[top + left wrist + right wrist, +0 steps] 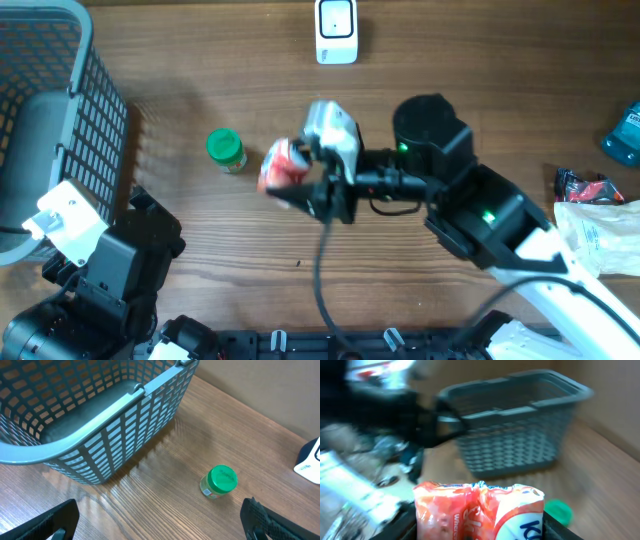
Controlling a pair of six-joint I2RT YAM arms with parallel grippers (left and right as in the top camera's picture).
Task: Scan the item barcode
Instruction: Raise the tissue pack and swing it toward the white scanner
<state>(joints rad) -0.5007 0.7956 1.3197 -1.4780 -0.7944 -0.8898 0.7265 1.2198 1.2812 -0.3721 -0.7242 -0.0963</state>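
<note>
Risk first. The right gripper was closed on a soft red and white packet, held above the table about mid-width and well short of the white scanner at the far edge. I judged three hazards.

1. Slip or crush: the packet looked pliable. Its body bulged between the jaws in the right wrist view, so a loose hold could drop it and a tight one could crease the printed face.
2. Failed read: I could not find the barcode in any view. If it faced down or lay under a finger, the scanner would get nothing.
3. Collision: a green-lidded jar stood just beside the packet on the left. A low sweep of the wrist could knock it over.

The right wrist view was blurred, which limited what I could confirm of the grip.

The left gripper stood fully open and held nothing, near the basket.

Containers: the grey mesh basket sat at the far left of the table. I saw nothing inside the part of its floor that showed. The jar was upright with its lid on, and I could not tell its contents. Loose wrappers lay at the right edge, in no container.
</note>
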